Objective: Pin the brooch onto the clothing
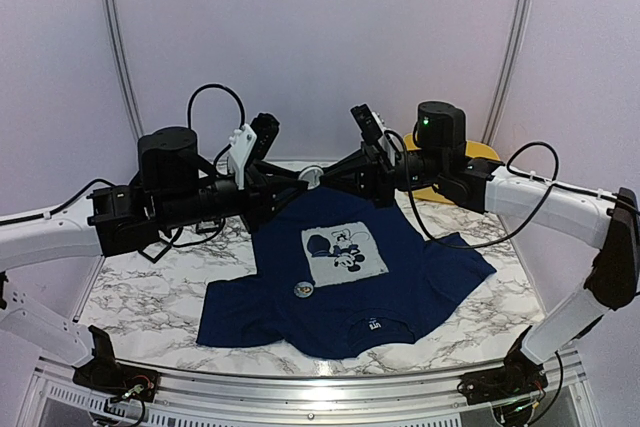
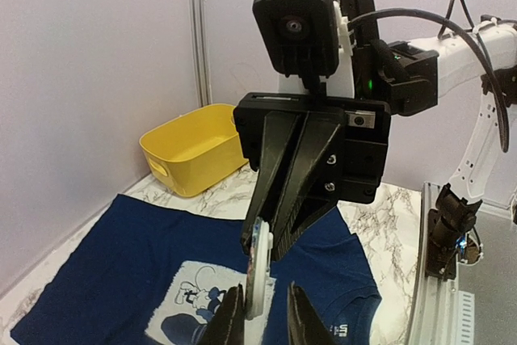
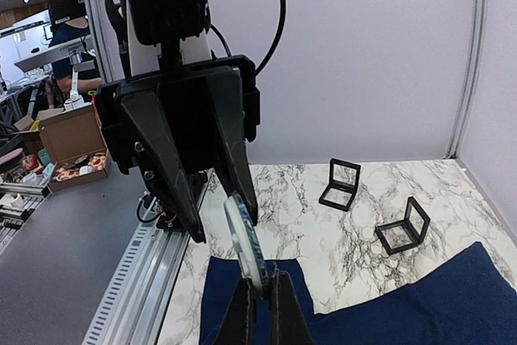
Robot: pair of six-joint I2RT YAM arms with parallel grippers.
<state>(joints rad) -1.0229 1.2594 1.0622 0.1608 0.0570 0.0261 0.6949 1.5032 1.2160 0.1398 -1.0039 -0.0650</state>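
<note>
You have the brooch (image 3: 245,236) pinched in the right gripper (image 3: 259,284) above the far edge of the T-shirt (image 1: 425,267); the left gripper (image 2: 263,295) stands open around it.

Robotics lab booth, pale panel walls (image 1: 320,27), marble-patterned table (image 1: 150,297) on aluminium rail (image 1: 300,384), grey bench (image 3: 56,264) with cardboard box (image 3: 69,139) beyond
</note>
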